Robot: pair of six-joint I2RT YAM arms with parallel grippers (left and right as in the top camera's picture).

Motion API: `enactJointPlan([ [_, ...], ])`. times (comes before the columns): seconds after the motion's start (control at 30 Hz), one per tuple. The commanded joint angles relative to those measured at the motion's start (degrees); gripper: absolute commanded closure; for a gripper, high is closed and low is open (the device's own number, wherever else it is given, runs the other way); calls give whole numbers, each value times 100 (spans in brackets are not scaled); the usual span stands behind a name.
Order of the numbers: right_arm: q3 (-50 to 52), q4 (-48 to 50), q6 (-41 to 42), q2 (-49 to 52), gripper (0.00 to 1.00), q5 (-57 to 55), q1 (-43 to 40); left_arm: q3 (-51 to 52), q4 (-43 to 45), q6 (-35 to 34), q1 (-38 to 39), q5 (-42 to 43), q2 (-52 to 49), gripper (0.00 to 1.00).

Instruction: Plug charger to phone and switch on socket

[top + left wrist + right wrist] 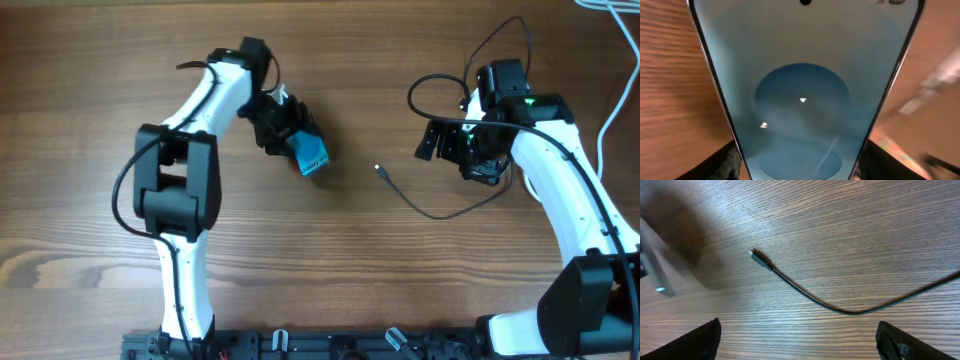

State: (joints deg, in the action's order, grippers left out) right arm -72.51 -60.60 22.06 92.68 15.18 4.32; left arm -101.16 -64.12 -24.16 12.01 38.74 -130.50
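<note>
My left gripper (pixel 283 128) is shut on the phone (pixel 312 155) and holds it tilted at the table's middle left. In the left wrist view the phone's teal screen (pixel 802 90) with its oval fills the frame, with the fingers (pixel 802 169) on both of its edges. The charger's thin black cable (pixel 430 213) lies on the wood, and its metal-tipped connector (pixel 378 170) lies loose and points toward the phone. My right gripper (pixel 450 150) is open and empty above the cable (pixel 805 292), with the connector (pixel 754 254) ahead of its fingers (pixel 800 340). The socket is out of view.
A thick white cord (pixel 612 90) runs along the table's top right corner. The robot's own black cable (pixel 440 85) loops above the right wrist. A blurred grey object (pixel 655 275) shows at the left edge of the right wrist view.
</note>
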Motion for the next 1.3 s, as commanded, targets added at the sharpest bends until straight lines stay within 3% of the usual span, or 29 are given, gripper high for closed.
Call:
enactJointPlan([
  [0.0, -22, -2, 66, 76, 0, 538, 20, 52, -22, -31, -442, 2140, 118, 37],
  [0.23, -22, 105, 42, 76, 1, 1930, 17, 52, -61, -166, -1241, 5163, 118, 38],
  [0.3, -22, 223, 42, 76, 1, 2280, 17, 55, -151, -509, -1362, 5163, 118, 38],
  [0.53, -103, 946, -251, 72, 1, 3064, 52, 55, -302, -636, -1438, 5163, 118, 38],
  [0.67, -1075, 813, -229, 52, 1, 1484, 931, 55, -302, -636, -1438, 5160, 118, 39],
  [0.77, -2124, 726, 319, 55, 1, -903, 2221, 55, -304, -638, -1412, 5160, 118, 40],
  [0.9, -2321, 1408, 813, 114, 1, -3311, 3602, 55, -299, -920, -1305, 5160, 118, 40],
  [1.1, -2321, 1825, 800, 667, 9, -3832, 4175, 55, -372, -977, -1211, 5160, 118, 42],
  [1.27, -2321, 2011, 807, 1102, 26, -3818, 4186, 55, -387, -975, -1139, 5160, 118, 41],
])
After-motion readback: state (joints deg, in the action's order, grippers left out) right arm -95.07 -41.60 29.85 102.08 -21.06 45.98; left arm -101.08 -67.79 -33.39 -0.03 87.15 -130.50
